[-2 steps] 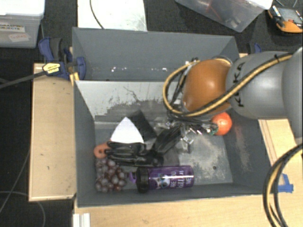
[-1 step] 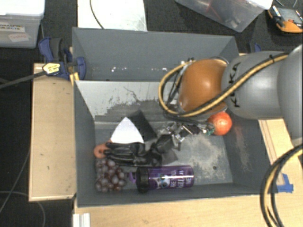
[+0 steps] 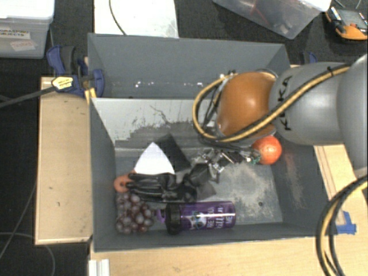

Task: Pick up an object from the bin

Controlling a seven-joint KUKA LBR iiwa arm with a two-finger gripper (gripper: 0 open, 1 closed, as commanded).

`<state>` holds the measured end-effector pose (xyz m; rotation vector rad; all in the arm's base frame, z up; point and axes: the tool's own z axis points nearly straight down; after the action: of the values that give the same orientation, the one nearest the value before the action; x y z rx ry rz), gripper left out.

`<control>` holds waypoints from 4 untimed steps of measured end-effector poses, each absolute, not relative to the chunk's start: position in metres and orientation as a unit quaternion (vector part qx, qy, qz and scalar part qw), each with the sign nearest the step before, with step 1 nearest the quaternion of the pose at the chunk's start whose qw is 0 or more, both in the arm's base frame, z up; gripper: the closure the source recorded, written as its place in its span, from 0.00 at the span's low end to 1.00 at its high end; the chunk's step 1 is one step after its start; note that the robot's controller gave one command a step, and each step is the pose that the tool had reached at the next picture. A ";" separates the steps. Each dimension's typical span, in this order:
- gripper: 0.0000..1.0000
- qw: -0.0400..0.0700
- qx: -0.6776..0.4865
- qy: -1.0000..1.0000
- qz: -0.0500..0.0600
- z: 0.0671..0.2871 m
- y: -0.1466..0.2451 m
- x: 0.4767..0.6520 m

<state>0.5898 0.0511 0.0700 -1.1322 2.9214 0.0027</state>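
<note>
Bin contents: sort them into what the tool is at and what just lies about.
Job in hand: tool, low in the middle of the bin; black tangled thing nearest it.
Lying about: orange ball, purple bottle, dark grapes, white wedge.

Scuffed matt metal bin (image 3: 253, 188) holds a glossy, seemingly plastic purple bottle (image 3: 201, 216).

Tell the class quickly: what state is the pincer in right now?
Pincer: open or closed cannot be told. It hangs low in the bin, between the orange ball and the black things.
</note>
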 end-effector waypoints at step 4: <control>1.00 0.005 -0.359 0.933 0.002 0.093 0.051 0.588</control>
<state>0.5883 0.0509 0.0928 -1.1251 2.9236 0.0051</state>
